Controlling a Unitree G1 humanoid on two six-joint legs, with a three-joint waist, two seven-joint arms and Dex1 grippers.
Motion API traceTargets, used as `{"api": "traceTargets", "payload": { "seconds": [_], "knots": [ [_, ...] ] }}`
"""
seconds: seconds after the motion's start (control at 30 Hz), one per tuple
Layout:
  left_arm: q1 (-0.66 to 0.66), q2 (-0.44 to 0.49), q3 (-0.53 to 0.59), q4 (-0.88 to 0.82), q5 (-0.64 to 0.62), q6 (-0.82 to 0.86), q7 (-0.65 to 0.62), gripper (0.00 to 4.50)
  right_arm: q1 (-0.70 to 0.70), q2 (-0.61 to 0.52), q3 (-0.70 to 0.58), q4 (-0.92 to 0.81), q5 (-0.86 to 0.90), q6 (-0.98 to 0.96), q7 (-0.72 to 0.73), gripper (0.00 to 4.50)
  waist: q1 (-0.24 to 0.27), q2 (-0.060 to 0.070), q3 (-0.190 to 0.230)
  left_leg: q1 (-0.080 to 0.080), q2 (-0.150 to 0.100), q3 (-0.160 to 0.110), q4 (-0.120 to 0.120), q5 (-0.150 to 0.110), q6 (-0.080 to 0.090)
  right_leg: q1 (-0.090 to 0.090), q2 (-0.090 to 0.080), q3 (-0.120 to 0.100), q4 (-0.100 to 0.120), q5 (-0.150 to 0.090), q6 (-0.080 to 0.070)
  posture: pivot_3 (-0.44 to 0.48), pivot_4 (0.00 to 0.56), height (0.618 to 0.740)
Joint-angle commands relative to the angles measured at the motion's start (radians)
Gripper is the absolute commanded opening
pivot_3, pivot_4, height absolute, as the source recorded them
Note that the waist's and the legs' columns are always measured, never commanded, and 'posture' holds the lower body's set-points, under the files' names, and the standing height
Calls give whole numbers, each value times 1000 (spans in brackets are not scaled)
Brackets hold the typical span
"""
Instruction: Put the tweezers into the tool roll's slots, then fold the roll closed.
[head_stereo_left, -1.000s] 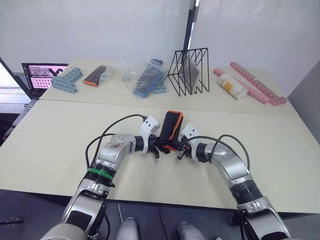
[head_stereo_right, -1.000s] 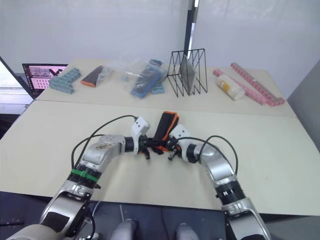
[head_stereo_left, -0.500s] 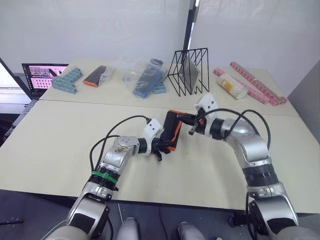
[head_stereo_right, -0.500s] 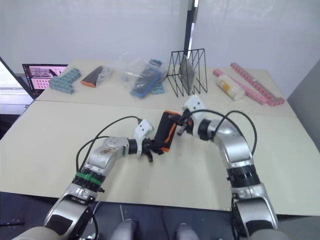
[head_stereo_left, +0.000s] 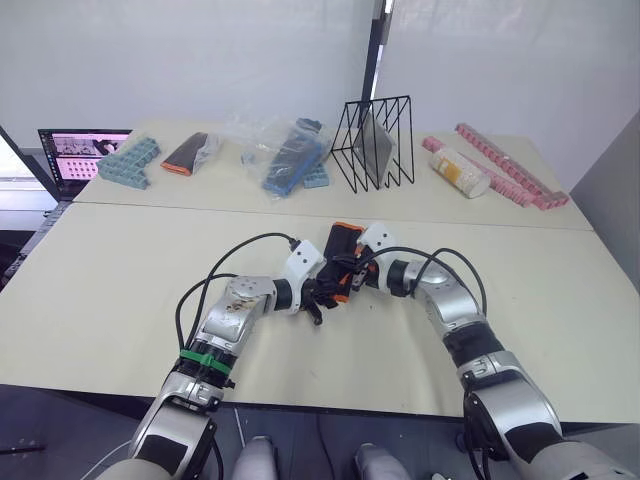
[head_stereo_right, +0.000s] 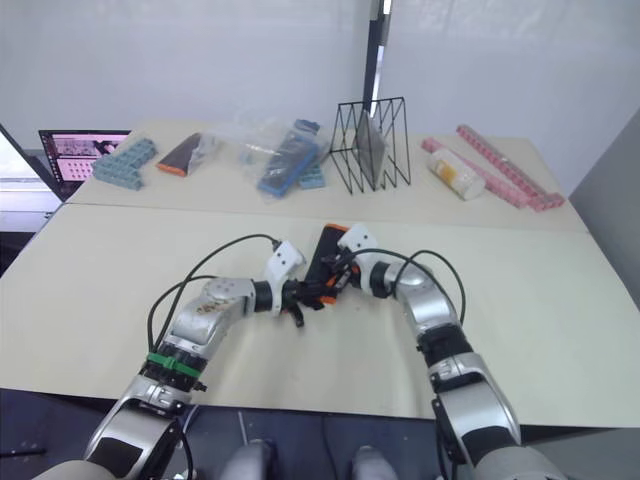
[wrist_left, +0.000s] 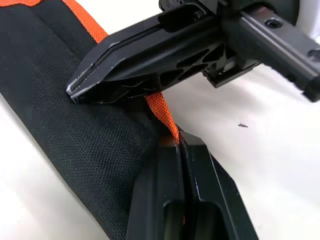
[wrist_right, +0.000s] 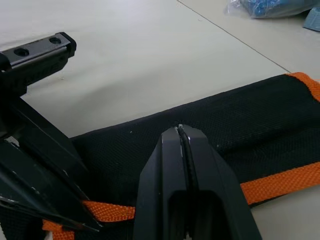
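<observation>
The table (head_stereo_left: 120, 300) has bare room all round, its near edge well off. At its middle lies the tool roll (head_stereo_left: 340, 258), folded narrow — soft, light woven fabric, likely to sag, best pinched at its stiffer orange edging. The left gripper (wrist_left: 182, 150) is clamped on that edging; the right gripper (wrist_right: 181, 135) presses the cloth, fingers together.

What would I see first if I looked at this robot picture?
First you'd see two shiny robot arms meeting in the middle of the near table, where the left gripper and right gripper press shut against a folded black tool roll with orange edging. Behind them, on the far table, stands a spiky black wire rack, with a row of pink blocks to the right.
</observation>
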Motion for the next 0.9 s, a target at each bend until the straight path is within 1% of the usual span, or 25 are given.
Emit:
{"api": "traceTargets", "payload": {
  "seconds": [0.03, 0.07, 0.1, 0.13, 0.23, 0.27, 0.3, 0.37, 0.4, 0.47, 0.6, 0.63, 0.73, 0.77, 0.9],
  "knots": [
    [36, 4, 1, -26, -35, 73, -30, 1312, 4, 2, -3, 94, -34, -25, -21, 0, -1, 0, 0, 1, 0, 0, 0, 0, 0, 1, 0, 0, 0, 0, 0, 0, 150, 726],
    [42, 14, 5, -53, -48, 76, -47, 1549, 3, 5, -3, 106, -37, -31, -23, 0, -2, 0, 0, 1, 0, 0, 0, 0, 0, 1, 0, 0, 0, 0, 0, 0, 150, 726],
    [46, 21, 8, -73, -56, 78, -58, 1897, 1, 7, -3, 116, -38, -37, -23, 0, -3, 0, 0, 2, 0, 0, 0, 0, 0, 1, 0, 0, 0, 0, 0, 0, 150, 726],
    [53, 32, 20, -117, -78, 44, -87, 2258, -1, 8, -2, 127, -41, -41, -25, 0, -4, 0, 0, 3, 0, 0, -1, 0, 0, 2, 0, 0, 0, 0, 0, 0, 150, 726],
    [47, 37, 91, -223, -172, 31, -125, 3234, -4, 9, -1, 147, -46, -54, -27, 0, -6, 0, 0, 3, 0, 0, -2, 0, -1, 2, 0, 0, 0, 0, 0, 0, 150, 726],
    [44, 41, 101, -238, -187, 35, -128, 3490, -5, 9, -1, 150, -46, -56, -26, 0, -5, 0, 0, 3, 0, 0, -2, 0, -1, 2, 0, 0, 0, 0, 0, 0, 150, 726],
    [37, 46, 110, -238, -185, 20, -122, 3866, -6, 9, -2, 152, -46, -57, -25, 0, -4, 0, 0, 3, 0, 0, -1, 1, -1, 2, 0, 0, 0, 0, 0, 0, 150, 726],
    [25, 48, 123, -218, -188, 9, -116, 3866, -7, 10, -3, 154, -47, -58, -23, 0, -3, 0, 0, 3, 0, 0, -1, 1, -1, 2, 0, 0, 0, 0, 0, 0, 150, 726],
    [18, 36, 138, -191, -192, 10, -94, 3699, -6, 10, -4, 153, -46, -58, -23, 0, -3, 0, 0, 3, 0, 0, -1, 1, -1, 2, 0, 0, 0, 0, 0, 0, 150, 726],
    [16, 20, 150, -154, -196, 1, -81, 3107, -5, 10, -4, 151, -46, -56, -23, 0, -3, 0, 0, 3, 0, 0, -1, 1, -1, 2, 0, 0, 0, 0, 0, 0, 150, 726],
    [39, 28, 93, -91, -139, -72, -112, 1828, -6, 9, -7, 137, -43, -49, -24, 0, -4, 0, 0, 3, 0, 0, -1, 1, -1, 2, 0, 0, 0, 0, 0, 0, 150, 726],
    [34, 25, 87, -66, -127, -89, -108, 1417, -6, 8, -8, 135, -43, -47, -24, 0, -3, 0, 0, 3, 0, 0, -1, 1, -1, 2, 0, 0, 0, 0, 0, 0, 150, 726],
    [9, 5, 77, 15, -102, -135, -95, 529, -7, 5, -11, 133, -42, -45, -23, 0, -2, 0, 0, 3, 0, 0, -1, 1, -1, 2, 0, 0, 0, 0, 0, 0, 150, 726],
    [2, -1, 72, 39, -92, -151, -92, 65, -7, 5, -11, 132, -42, -45, -23, 0, -2, 0, 0, 3, 0, 0, -1, 1, -1, 2, 0, 0, 0, 0, 0, 0, 150, 726],
    [-27, -22, 42, 171, -13, -226, -47, 22, -2, 5, -6, 121, -46, -41, -21, 0, -2, 0, 0, 3, 0, 0, -1, 1, -1, 2, 0, 0, 0, 0, 0, 0, 150, 726]
  ]
}}
